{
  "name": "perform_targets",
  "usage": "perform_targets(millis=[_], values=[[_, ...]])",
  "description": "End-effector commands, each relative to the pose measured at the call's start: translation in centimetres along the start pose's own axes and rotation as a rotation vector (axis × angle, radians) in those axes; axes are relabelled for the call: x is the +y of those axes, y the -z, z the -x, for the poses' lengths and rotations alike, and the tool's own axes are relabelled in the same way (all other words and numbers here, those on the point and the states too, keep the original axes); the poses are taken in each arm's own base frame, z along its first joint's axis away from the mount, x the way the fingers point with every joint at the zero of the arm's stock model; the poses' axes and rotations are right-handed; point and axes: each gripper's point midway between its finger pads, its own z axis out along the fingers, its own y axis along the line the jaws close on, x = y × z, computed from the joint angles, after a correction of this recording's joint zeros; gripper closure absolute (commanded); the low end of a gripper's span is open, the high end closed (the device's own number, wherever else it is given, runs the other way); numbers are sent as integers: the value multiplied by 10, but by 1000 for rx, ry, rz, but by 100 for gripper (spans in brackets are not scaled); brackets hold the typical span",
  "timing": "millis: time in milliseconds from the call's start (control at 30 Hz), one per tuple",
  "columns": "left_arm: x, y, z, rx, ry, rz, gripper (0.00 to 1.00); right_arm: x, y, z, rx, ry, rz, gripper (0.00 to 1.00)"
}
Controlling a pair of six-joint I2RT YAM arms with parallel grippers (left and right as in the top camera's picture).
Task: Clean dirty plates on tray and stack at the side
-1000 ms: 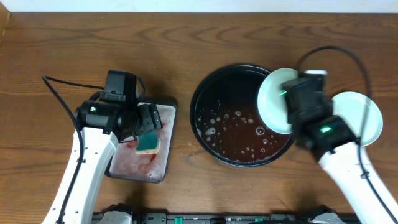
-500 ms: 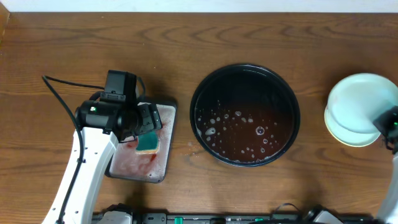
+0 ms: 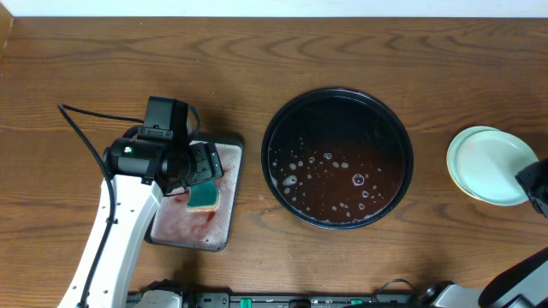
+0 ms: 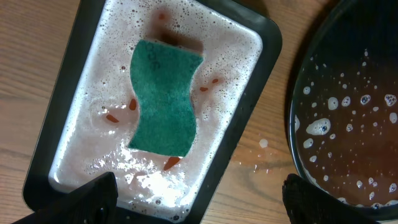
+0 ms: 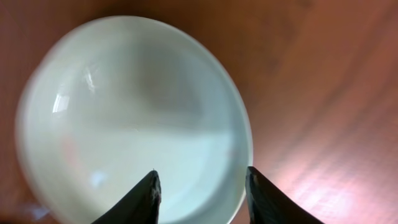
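Note:
The black tray (image 3: 266, 158) holds reddish-brown soapy water with bubbles and no plates; its rim also shows in the left wrist view (image 4: 297, 118). The plates (image 3: 486, 165) lie stacked on the bare wood at the far right, a pale mint one on top and a yellowish rim peeking out below. My right gripper (image 3: 535, 184) is at the stack's right edge. In the right wrist view it (image 5: 202, 190) is open just above the top plate (image 5: 124, 118). My left gripper (image 3: 199, 167) is open and empty over the rectangular tray (image 4: 270, 46).
The rectangular black tray (image 3: 233, 171) at the left holds foamy pinkish water, red sauce bits and a green sponge (image 4: 163, 96). A cable loops from the left arm across the table's left side (image 3: 73, 124).
My right arm carried a mint plate from over the black tray to the right, laid it on the stack, and drew back to the right edge. The left arm has not moved.

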Motion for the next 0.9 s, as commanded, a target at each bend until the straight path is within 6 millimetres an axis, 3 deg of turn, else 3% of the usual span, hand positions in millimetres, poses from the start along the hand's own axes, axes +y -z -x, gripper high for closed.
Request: perform_targets(millis=[0, 133, 300, 400, 500, 567, 867], values=[[1, 1, 0, -2, -7, 2, 15, 52, 40, -1, -38, 82, 242, 56], [1, 1, 0, -2, -7, 2, 15, 85, 91, -23, -84, 191, 356, 55], [1, 1, 0, -2, -7, 2, 15, 116, 151, -89, -85, 446, 461, 53], [1, 1, 1, -2, -7, 2, 15, 124, 170, -130, -43, 596, 512, 53], [1, 1, 1, -2, -7, 2, 15, 128, 182, -172, 30, 745, 554, 54], [1, 1, 1, -2, -4, 1, 15, 131, 184, -188, 67, 800, 573, 55], [-8, 2, -12, 60, 26, -56, 15, 147, 179, -241, 199, 1047, 613, 59]])
